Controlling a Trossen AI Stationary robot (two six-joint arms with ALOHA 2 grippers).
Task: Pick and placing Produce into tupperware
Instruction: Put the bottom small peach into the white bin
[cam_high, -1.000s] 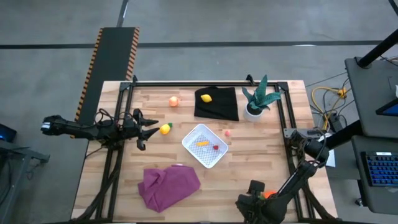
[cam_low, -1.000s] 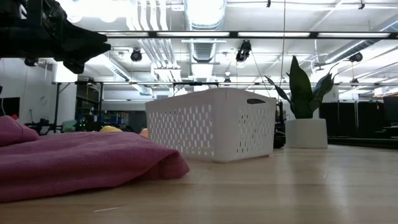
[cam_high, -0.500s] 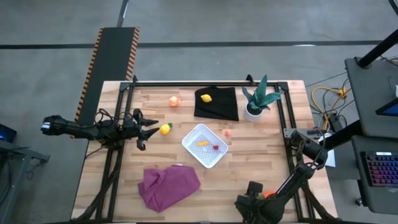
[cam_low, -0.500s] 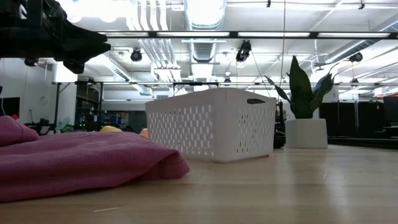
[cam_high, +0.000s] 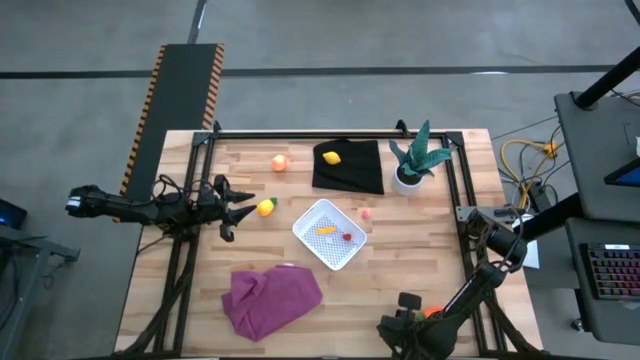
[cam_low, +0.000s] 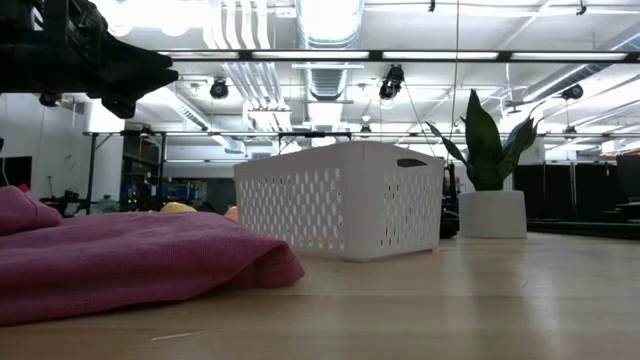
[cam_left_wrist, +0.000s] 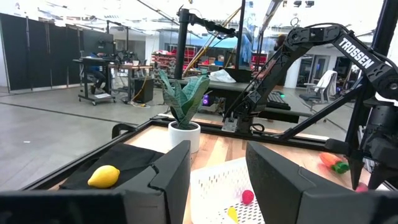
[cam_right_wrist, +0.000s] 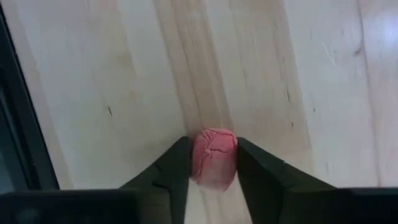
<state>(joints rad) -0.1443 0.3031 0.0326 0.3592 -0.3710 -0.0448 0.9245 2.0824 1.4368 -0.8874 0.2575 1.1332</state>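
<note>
Right hand (cam_right_wrist: 212, 163) pinching a pink piece (cam_right_wrist: 214, 157) on the wooden table (cam_right_wrist: 124, 74).

Purple cloth (cam_high: 272, 296) near front edge; black cloth (cam_high: 350, 166) beside potted plant (cam_high: 415, 160).

tupperware (cam_high: 331, 234): showing white, perforated walls | cloth (cam_high: 272, 298): showing purple | second cloth (cam_high: 350, 166): showing black, carrying a yellow lemon (cam_high: 332, 157) | desk (cam_high: 420, 250): showing pale wood grain | piece (cam_right_wrist: 214, 158) between dark fingers: showing pink
</note>
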